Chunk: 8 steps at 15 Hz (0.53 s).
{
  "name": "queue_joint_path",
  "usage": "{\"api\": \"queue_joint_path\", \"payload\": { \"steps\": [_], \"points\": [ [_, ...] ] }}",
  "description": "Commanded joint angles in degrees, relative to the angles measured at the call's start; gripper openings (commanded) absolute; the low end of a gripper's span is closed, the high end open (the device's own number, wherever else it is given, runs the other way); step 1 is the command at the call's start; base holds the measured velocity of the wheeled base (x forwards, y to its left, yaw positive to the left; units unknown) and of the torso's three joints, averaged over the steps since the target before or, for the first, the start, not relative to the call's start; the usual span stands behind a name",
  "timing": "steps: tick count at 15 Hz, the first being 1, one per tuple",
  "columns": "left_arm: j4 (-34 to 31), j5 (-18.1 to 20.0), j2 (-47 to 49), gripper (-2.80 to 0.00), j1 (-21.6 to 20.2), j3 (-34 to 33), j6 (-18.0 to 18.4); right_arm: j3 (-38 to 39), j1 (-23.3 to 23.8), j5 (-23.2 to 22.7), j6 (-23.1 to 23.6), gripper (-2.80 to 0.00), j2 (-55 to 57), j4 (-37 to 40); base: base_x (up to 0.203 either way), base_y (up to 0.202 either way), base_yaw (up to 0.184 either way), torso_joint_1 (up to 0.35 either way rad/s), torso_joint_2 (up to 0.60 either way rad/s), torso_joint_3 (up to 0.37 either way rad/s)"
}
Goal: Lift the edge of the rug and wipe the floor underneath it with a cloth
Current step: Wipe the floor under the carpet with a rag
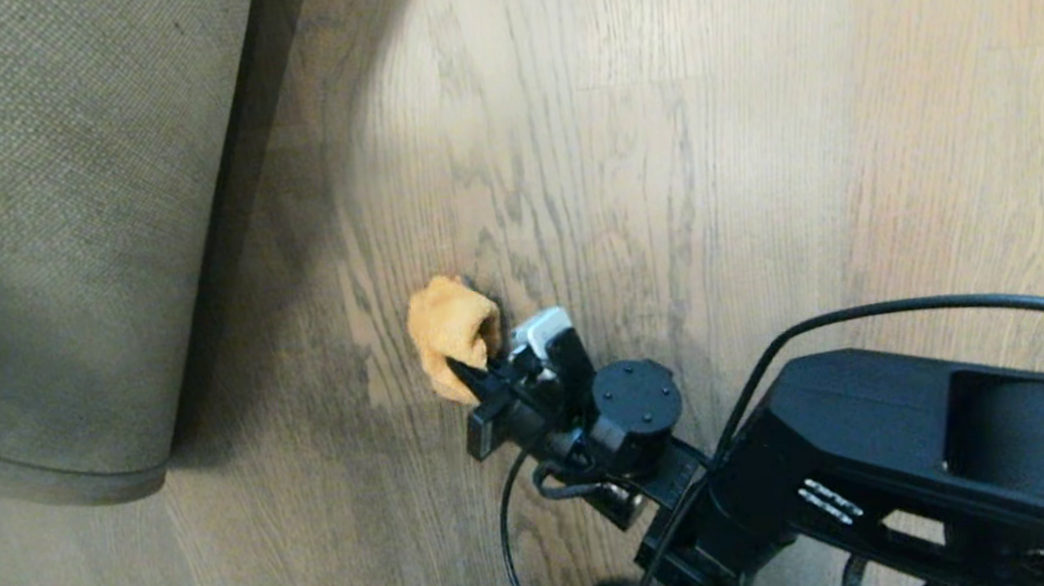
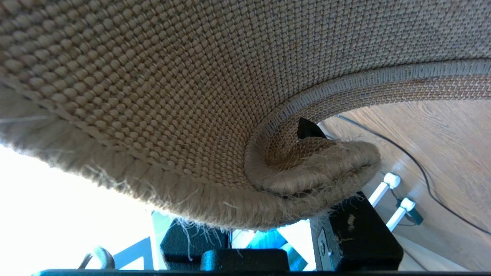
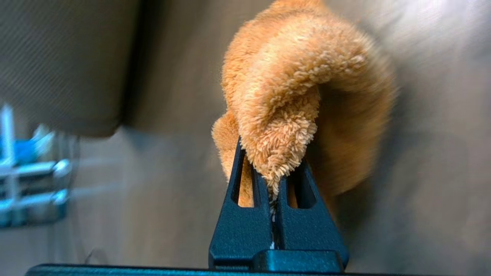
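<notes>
In the head view the rug edge (image 1: 53, 481) is raised off the floor (image 1: 684, 141) at the left, its woven tan backing turned towards me. My left gripper (image 2: 318, 168) is shut on a folded bit of the rug edge (image 2: 307, 172); one black fingertip (image 2: 308, 129) pokes out behind the fold. That gripper is outside the head view. My right gripper (image 1: 481, 379) is shut on the fluffy orange cloth (image 1: 452, 332), low over the floor just right of the rug's shadow. In the right wrist view the cloth (image 3: 299, 84) bulges beyond my right gripper (image 3: 274, 180).
A black cable (image 1: 898, 312) loops over my right arm near the bottom right. Under the lifted rug a thin cable (image 2: 425, 172) lies on the floor beside white furniture legs (image 2: 383, 188). A blurred metal frame (image 3: 30, 172) stands past the rug.
</notes>
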State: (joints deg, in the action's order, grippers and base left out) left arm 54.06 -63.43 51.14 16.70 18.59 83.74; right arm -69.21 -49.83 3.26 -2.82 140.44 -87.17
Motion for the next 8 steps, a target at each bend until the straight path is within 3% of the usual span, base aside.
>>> {"api": "queue_joint_path", "payload": {
  "steps": [1,8],
  "points": [
    [0.1,-0.4,-0.8,-2.80,-0.1,-0.4,0.5,-1.9,2.4,0.2,-0.3,-2.80,-0.3,-1.0,0.000,0.000,0.000,0.000,0.00,0.000],
    [0.3,-0.4,-0.8,-2.80,-2.0,-1.0,0.4,-4.6,13.5,0.0,-0.3,-2.80,-4.6,0.5,0.000,0.000,0.000,0.000,0.00,0.000]
  ]
}}
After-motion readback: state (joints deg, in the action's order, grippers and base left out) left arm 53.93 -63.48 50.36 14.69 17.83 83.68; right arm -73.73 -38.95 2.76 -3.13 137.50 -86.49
